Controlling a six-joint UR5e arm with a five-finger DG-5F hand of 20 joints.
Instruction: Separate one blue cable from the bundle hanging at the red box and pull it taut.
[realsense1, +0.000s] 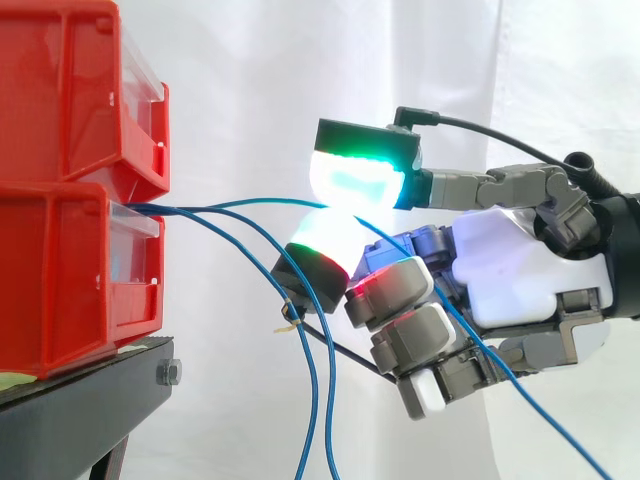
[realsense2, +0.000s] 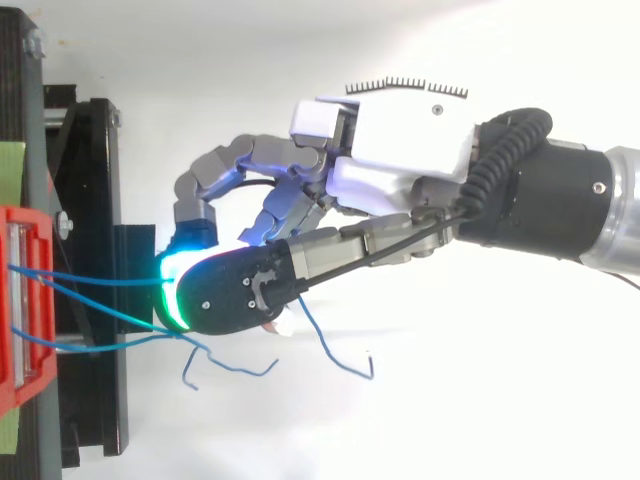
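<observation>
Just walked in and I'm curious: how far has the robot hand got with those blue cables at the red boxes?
Done: one blue cable is split from the other cables, which hang loose from the red bin. In hand: the hand pinches it between its glowing pads. Left: pulling it taut; it runs almost level but bows slightly.

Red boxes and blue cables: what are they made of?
The red boxes look like moulded plastic: glossy, ribbed walls. Each blue cable seems thin wire in a smooth plastic sheath; they hang in soft curves and keep kinks.
</observation>
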